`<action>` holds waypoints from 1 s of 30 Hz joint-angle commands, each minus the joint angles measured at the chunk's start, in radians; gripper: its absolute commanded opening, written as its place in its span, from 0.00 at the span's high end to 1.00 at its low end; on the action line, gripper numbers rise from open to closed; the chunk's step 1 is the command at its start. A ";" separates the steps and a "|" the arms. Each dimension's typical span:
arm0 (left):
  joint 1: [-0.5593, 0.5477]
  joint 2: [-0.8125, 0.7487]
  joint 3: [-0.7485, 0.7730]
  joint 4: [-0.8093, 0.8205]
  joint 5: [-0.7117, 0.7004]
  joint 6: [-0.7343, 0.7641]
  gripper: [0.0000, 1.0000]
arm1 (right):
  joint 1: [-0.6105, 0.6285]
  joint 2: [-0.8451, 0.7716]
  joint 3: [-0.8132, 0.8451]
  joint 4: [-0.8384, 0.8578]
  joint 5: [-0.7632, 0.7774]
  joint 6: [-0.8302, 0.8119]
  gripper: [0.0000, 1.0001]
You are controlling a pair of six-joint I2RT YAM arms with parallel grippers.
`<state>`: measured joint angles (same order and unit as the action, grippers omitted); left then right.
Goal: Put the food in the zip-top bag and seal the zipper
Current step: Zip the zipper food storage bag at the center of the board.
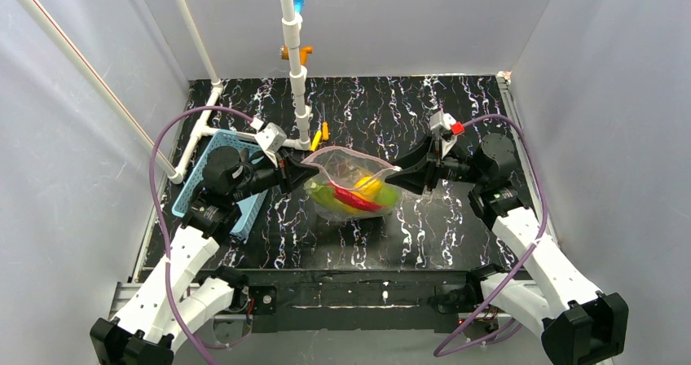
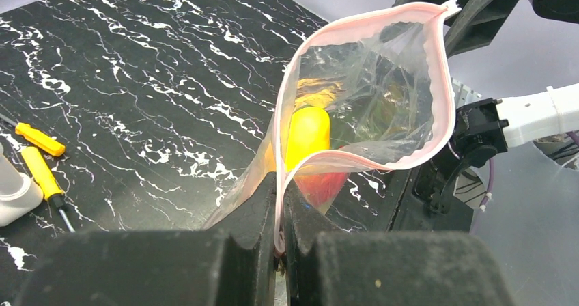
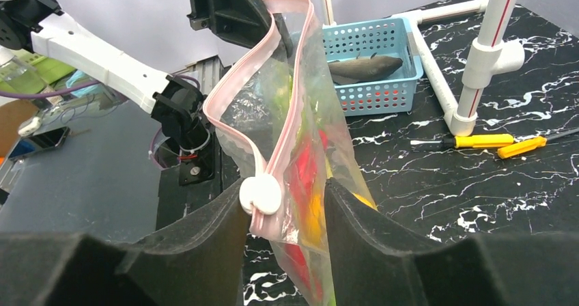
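Observation:
The clear zip-top bag [image 1: 350, 178] hangs between my two grippers over the table's middle, its mouth gaping upward. Inside are a yellow fruit [image 2: 308, 132], a red chili [image 1: 356, 198], a green piece [image 1: 326, 195] and another green piece [image 2: 321, 186]. My left gripper [image 2: 281, 203] is shut on the left end of the pinkish zipper [image 2: 444, 80]. My right gripper [image 3: 283, 203] is open, its jaws on either side of the bag's right end, where the white slider [image 3: 260, 195] sits against one finger. A grey fish [image 3: 362, 67] lies in the basket.
A light-blue mesh basket [image 1: 213, 165] stands at the left, beside a white PVC pipe frame [image 1: 297, 63]. Two yellow screwdrivers [image 1: 319, 137] lie behind the bag. Grey walls enclose the black marbled table [image 1: 456, 112].

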<state>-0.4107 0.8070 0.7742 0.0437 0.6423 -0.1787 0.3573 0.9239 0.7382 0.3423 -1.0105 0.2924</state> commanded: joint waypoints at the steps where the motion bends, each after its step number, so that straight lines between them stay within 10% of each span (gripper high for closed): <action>1: 0.013 -0.017 -0.005 0.015 -0.033 -0.014 1.00 | -0.003 0.009 -0.014 0.074 0.011 0.014 0.48; 11: 0.018 -0.021 -0.016 0.007 -0.041 -0.013 1.00 | -0.004 0.014 -0.030 0.074 0.056 0.026 0.49; 16: 0.022 -0.038 -0.022 0.001 -0.045 -0.010 1.00 | -0.013 0.001 -0.020 0.040 0.090 0.035 0.34; 23: 0.026 -0.038 -0.016 -0.003 -0.032 -0.014 1.00 | -0.014 0.007 -0.050 0.096 0.046 0.085 0.50; 30: 0.027 -0.023 -0.010 -0.009 0.003 -0.031 1.00 | -0.014 0.032 -0.047 0.225 0.021 0.199 0.94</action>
<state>-0.3892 0.7823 0.7525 0.0368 0.6058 -0.2030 0.3470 0.9503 0.6880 0.4250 -0.9709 0.4088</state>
